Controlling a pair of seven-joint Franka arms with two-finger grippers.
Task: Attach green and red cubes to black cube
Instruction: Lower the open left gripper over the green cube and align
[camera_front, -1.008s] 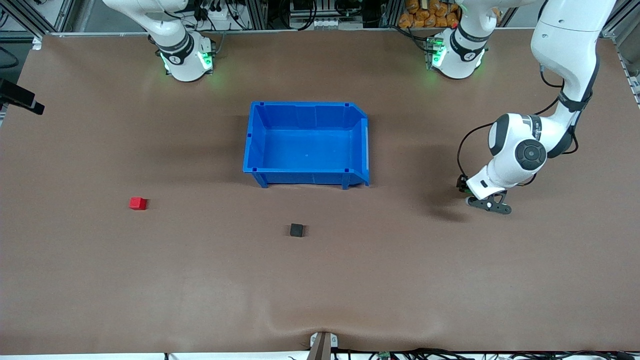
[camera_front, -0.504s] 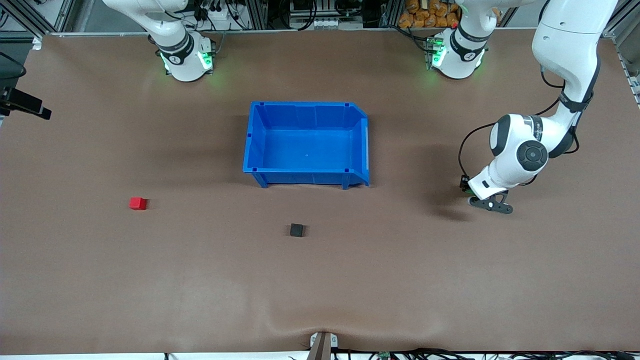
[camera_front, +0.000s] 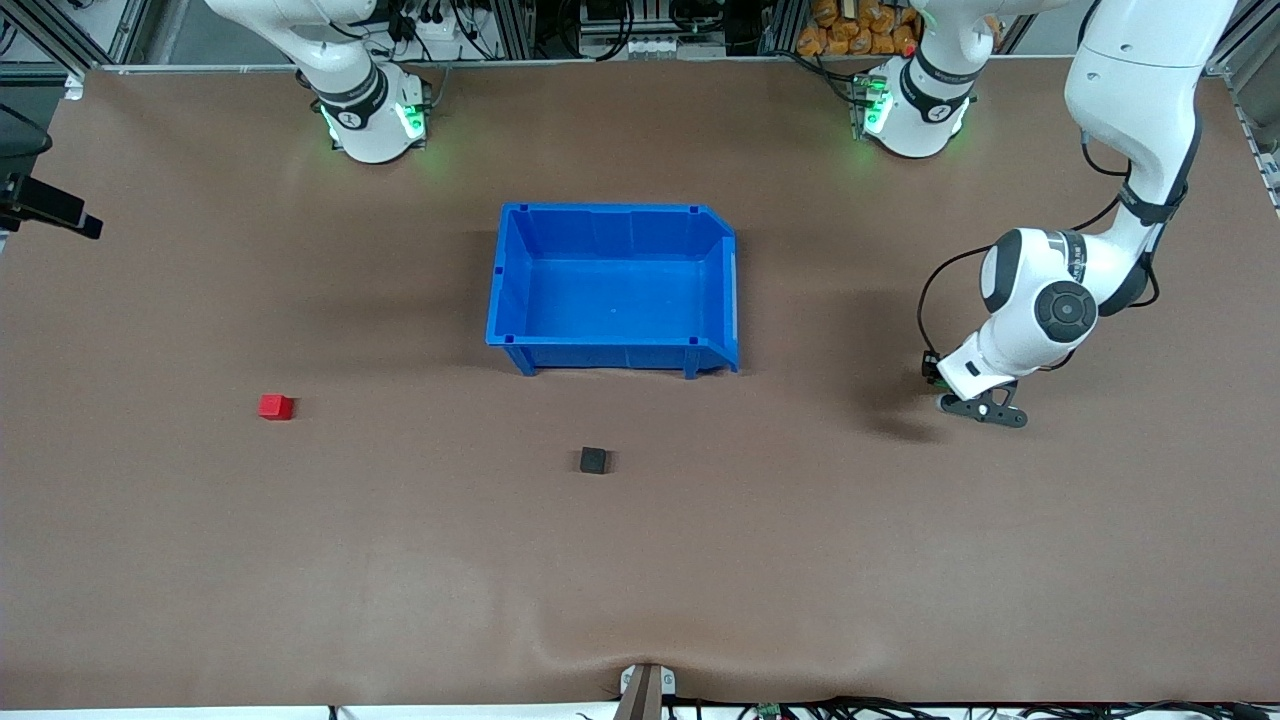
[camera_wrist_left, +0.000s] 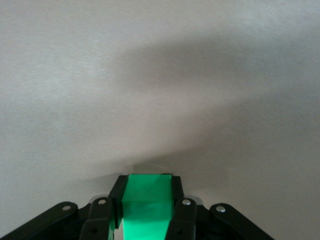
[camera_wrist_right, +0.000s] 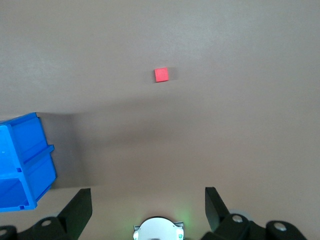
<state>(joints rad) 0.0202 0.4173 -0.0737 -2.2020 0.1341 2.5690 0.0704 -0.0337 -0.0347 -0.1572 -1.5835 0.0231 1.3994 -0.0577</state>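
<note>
we see a brown table (camera_front: 300, 560) with a blue bin (camera_front: 612, 290) standing near its middle. the black cube (camera_front: 593, 460) sits alone on the table, nearer to the front camera than the bin and apart from it. the red cube (camera_front: 276, 406) lies well apart from the black one, toward the right arm's end of the table; the right wrist view also shows it (camera_wrist_right: 161, 74) on bare table with a corner of the bin (camera_wrist_right: 22, 162) off to one side.

the left gripper (camera_wrist_left: 148, 207) is down at the table surface toward the left arm's end, well apart from the bin. its two black fingers (camera_wrist_left: 184, 212) are pressed against the sides of the green cube (camera_wrist_left: 148, 202), which fills the gap between them. from the front view the cube is hidden under the left arm's wrist.

the right gripper (camera_wrist_right: 148, 200) waits high over the table near its own base, with its fingers (camera_wrist_right: 80, 205) spread wide and nothing between them.
</note>
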